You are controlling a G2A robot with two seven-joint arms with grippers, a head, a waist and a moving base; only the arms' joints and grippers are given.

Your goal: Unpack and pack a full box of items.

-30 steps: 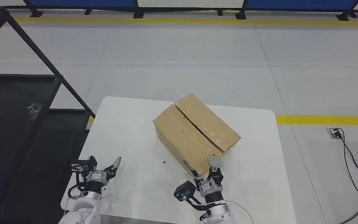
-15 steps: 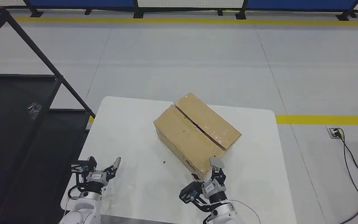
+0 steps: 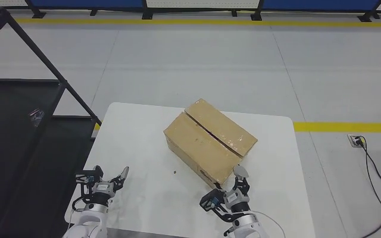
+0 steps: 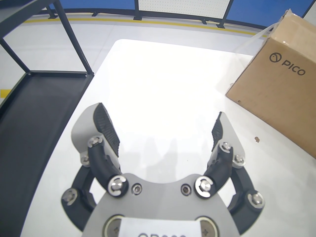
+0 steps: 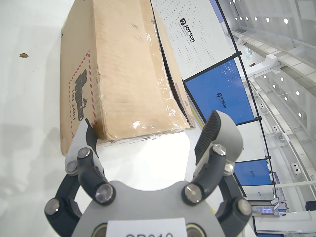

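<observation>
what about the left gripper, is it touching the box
Apart. The left wrist view shows bare table between the open left gripper and the box.

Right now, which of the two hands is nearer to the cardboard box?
The right hand, open at the near corner of the box; the left hand, also open, sits apart over bare table.

box (image 3: pixel 208 140): flaps closed, contents hidden | in left wrist view much of it cut off by the frame edge | brown speck (image 3: pixel 174 172) on table (image 3: pixel 137 137) left of the box: too small to identify | black rack (image 3: pixel 30 166) far left: cut off by the edge
</observation>
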